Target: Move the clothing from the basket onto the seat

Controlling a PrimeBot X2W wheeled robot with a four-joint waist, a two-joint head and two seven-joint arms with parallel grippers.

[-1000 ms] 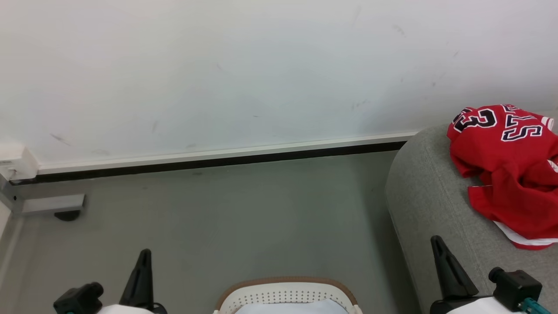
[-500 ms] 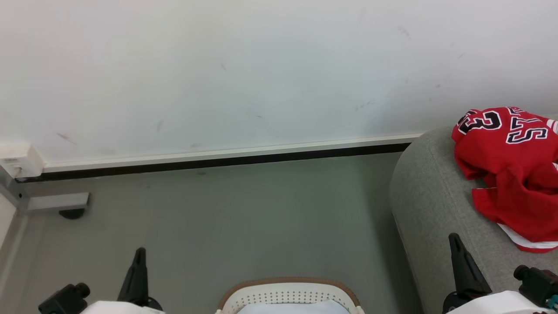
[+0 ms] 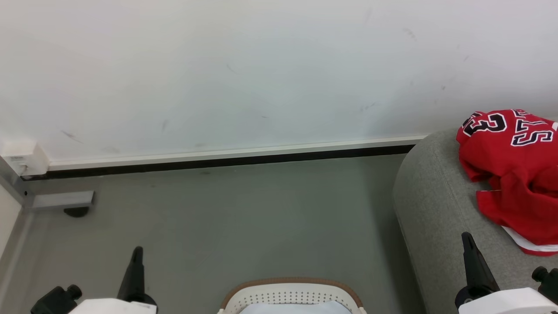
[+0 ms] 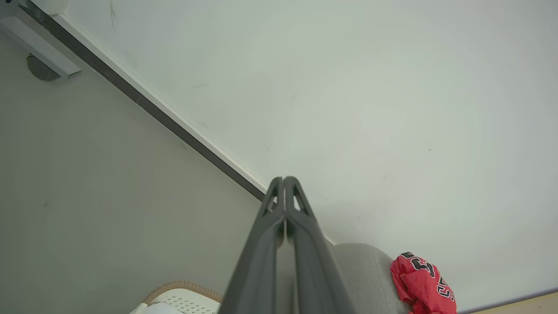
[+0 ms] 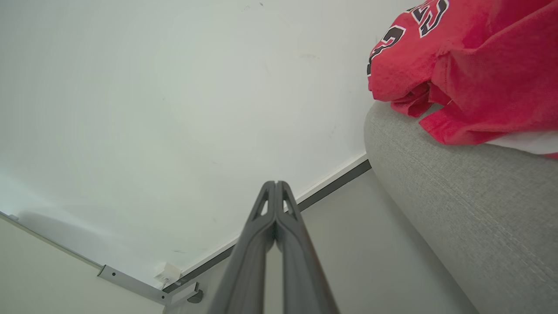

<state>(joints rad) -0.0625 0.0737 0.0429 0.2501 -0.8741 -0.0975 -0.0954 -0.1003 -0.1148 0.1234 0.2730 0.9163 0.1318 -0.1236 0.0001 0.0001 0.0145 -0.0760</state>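
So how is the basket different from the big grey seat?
The basket is white plastic with little holes and a brown rim; the seat is grey fabric. The seat carries the red clothing, while the basket shows just a pale sheet inside. The seat looks much bigger than the basket, though neither is fully in view. Both have rounded edges.

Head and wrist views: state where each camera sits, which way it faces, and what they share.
Head view: on the head, facing forward-down at floor, basket, seat; left hand and right hand at bottom.
Left wrist view: on left wrist, along its shut fingers toward the wall.
Right wrist view: on right wrist, along its shut fingers, past the seat's edge.
Shared: all show the red clothing on the seat.
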